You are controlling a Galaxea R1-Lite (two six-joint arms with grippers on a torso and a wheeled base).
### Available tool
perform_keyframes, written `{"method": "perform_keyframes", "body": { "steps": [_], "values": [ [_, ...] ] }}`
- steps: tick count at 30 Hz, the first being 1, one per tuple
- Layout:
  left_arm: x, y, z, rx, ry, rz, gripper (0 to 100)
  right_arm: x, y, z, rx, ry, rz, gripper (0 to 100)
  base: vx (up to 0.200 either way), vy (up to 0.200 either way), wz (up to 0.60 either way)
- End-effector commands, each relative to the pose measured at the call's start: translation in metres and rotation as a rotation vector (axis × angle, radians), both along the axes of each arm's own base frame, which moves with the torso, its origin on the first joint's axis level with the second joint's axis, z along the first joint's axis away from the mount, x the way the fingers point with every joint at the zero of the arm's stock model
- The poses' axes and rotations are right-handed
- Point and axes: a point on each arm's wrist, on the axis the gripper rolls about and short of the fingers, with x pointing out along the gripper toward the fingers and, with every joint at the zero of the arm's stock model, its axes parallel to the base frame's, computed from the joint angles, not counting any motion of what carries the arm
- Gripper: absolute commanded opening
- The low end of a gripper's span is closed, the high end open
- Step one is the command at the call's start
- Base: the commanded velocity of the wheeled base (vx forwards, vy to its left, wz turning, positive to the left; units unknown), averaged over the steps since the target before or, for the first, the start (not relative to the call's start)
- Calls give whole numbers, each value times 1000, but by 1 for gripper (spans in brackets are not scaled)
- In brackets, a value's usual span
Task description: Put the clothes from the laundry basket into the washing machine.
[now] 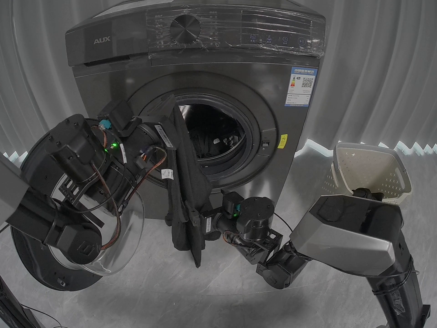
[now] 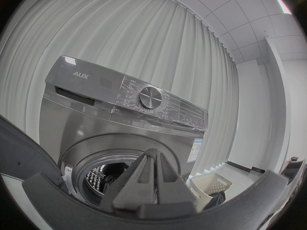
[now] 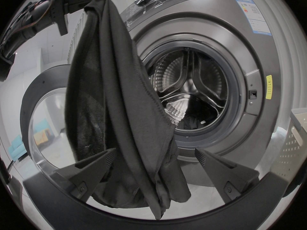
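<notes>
The front-loading washing machine [image 1: 191, 69] stands with its round door [image 1: 129, 233] swung wide to the robot's left, so the drum opening [image 1: 214, 133] is exposed. The left tool [image 1: 169, 102] is raised in front of the upper left part of that opening. Its fingers [image 2: 145, 179] are pressed together on the top edge of a black garment [image 1: 184, 183].

The garment hangs down in long folds across the left side of the opening. Its lowest corner dangles above the grey floor [image 1: 218, 288]. The right tool [image 3: 155, 152] sits low in front of the machine with its fingers spread wide apart. The garment's lower folds hang between them, and it is unclear whether they touch.

Some dark clothing [image 3: 195, 118] lies at the bottom of the drum. The white perforated laundry basket [image 1: 368, 165] rests on the floor to the machine's right, with a dark item [image 2: 218, 198] in it. Pale curtains [image 1: 378, 60] hang behind everything.
</notes>
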Motion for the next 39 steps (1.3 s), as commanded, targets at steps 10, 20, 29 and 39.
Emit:
{"method": "perform_keyframes", "body": {
  "steps": [10, 20, 29, 39],
  "values": [
    [1, 3, -1, 6, 2, 10, 0, -24, 7, -23, -40, 55, 49, 100, 0, 0, 0],
    [1, 2, 0, 4, -3, 6, 0, -27, 9, -26, -39, 54, 69, 100, 0, 0, 0],
    [-5, -1, 3, -1, -11, -14, 0, 27, 0, -28, -35, -2, -20, 100, 0, 0, 0],
    [-8, -4, 4, -5, -17, -25, 0, 42, 13, -26, -3, -43, -27, 100, 0, 0, 0]
  ]
}}
